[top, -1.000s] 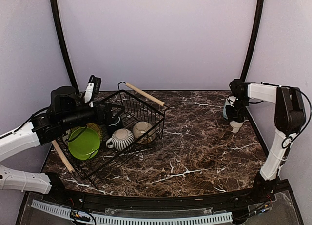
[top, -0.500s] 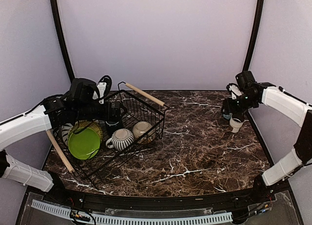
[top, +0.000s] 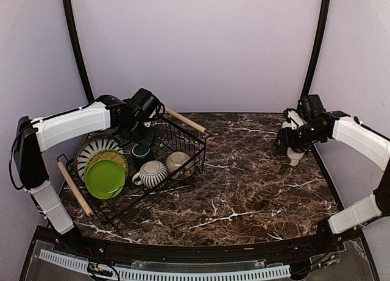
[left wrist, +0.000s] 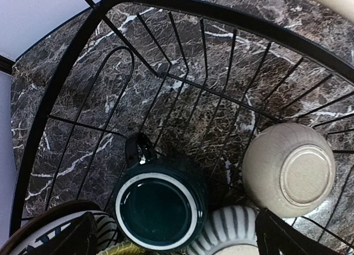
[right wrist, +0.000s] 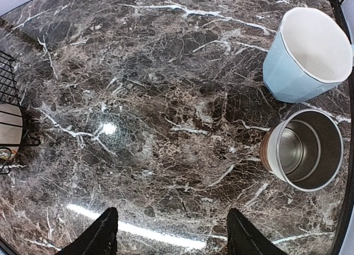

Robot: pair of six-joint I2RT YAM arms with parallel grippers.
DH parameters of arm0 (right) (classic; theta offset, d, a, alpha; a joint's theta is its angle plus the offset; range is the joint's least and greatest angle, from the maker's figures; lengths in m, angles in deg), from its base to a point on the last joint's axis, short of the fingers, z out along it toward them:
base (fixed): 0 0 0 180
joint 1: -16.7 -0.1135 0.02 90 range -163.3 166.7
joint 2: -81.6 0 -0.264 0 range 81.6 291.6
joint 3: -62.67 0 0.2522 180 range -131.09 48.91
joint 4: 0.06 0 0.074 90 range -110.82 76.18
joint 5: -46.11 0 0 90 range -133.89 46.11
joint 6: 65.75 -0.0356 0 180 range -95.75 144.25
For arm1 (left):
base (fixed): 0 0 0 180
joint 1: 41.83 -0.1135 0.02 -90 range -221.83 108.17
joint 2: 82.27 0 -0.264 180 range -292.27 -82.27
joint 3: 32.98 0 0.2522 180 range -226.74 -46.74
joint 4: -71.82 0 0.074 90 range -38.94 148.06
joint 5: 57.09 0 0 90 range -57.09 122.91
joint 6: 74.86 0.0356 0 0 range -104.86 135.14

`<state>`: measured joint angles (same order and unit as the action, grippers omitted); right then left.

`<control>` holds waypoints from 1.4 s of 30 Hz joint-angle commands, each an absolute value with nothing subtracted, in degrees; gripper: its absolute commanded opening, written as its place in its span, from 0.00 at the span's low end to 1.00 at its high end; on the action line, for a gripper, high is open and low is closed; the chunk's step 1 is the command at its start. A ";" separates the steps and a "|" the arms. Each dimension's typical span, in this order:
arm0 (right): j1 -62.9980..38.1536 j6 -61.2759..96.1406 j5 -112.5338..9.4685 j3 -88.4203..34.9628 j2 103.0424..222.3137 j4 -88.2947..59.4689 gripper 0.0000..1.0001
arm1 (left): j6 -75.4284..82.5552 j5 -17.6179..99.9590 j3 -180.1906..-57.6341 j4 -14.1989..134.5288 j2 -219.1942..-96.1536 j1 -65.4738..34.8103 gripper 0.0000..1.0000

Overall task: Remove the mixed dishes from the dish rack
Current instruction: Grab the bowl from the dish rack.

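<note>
Both spread wide and empty, my left gripper (left wrist: 180, 235) hangs over the dark teal mug (left wrist: 157, 211), my right gripper (right wrist: 172, 235) near the light blue cup (right wrist: 301, 56).

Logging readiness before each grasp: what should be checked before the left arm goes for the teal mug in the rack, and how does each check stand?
1. Left gripper open and empty: ok.
2. Dark teal mug upside down, below it: ok.
3. Gap between that mug and the striped mug: cannot tell; they look very close.
4. Right gripper away from the dish rack: ok, open over the table.
5. Light blue cup and small white cup upright on the table: ok.
</note>
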<state>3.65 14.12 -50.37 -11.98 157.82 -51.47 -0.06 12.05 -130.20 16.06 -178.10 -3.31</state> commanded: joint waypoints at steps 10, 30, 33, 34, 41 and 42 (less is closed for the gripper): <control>3.08 13.11 -52.79 -10.12 152.00 -50.35 0.69 | -1.74 11.60 -132.72 10.20 -186.69 -5.48 0.99; 2.05 11.34 -54.25 -9.26 153.45 -48.62 0.70 | -3.80 14.30 -125.52 16.21 -190.36 -6.94 0.92; 1.85 11.08 -54.06 -9.60 152.97 -48.79 0.70 | -3.44 14.23 -126.00 16.17 -190.38 -6.98 0.85; 1.77 11.06 -53.97 -9.67 152.88 -48.82 0.70 | -3.24 14.17 -126.19 16.02 -190.33 -6.95 0.80; 1.55 10.27 -54.44 -10.24 152.07 -49.20 0.70 | -2.56 14.67 -128.52 14.92 -187.83 -6.94 0.54; 1.51 10.12 -54.64 -10.24 151.75 -49.14 0.70 | -2.42 14.82 -128.72 14.74 -187.43 -6.94 0.50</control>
